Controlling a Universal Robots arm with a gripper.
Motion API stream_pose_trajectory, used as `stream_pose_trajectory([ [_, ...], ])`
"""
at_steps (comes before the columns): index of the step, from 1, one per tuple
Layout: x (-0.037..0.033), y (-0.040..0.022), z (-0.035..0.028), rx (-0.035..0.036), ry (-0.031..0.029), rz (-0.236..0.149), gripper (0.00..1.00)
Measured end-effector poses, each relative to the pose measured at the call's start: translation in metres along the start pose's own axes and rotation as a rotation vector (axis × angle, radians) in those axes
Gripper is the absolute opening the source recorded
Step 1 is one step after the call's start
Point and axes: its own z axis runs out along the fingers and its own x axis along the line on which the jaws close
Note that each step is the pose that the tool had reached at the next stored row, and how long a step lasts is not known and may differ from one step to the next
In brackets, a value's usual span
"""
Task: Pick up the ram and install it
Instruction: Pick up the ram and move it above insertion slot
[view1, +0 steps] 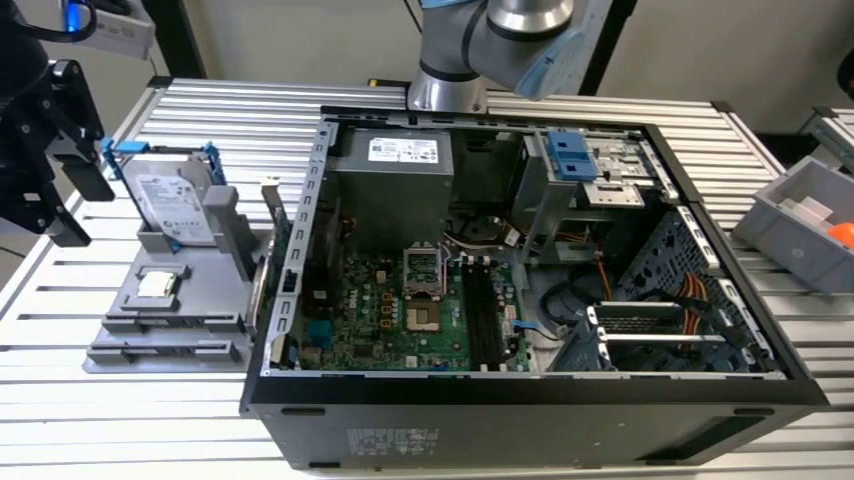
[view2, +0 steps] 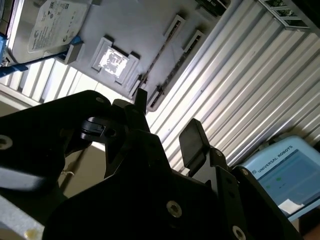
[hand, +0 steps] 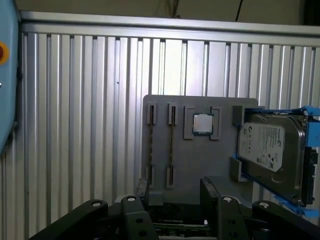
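The ram (hand: 171, 146) stands edge-on as a thin dark strip in a slot of the grey holder (hand: 195, 160), beside the square processor chip (hand: 202, 124). In the second wrist view the ram (view2: 162, 50) is a thin dark line on that holder (view2: 145, 20). My gripper (hand: 175, 191) hangs open some way short of the holder, with nothing between its black fingers (hand: 209, 192). In the exterior view the gripper (view1: 80, 215) is at the far left, above the slatted table and beside the holder (view1: 147, 330). The second wrist view also has the gripper (view2: 165, 112) apart from the ram.
An open computer case (view1: 534, 395) fills the table's middle, with the green motherboard (view1: 387, 320) and long black slots (view1: 481, 315) inside. A hard drive (view1: 174, 200) stands on the holder's far end. A grey bin (view1: 807, 225) sits at the exterior view's right. A blue pendant (view2: 285, 170) lies nearby.
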Motion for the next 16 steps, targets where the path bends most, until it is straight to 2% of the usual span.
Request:
stream_pose_trajectory([
  [16, 0.0004, -0.0001, 0.0118, -0.0002, 0.0024, 0.000, 1.00],
])
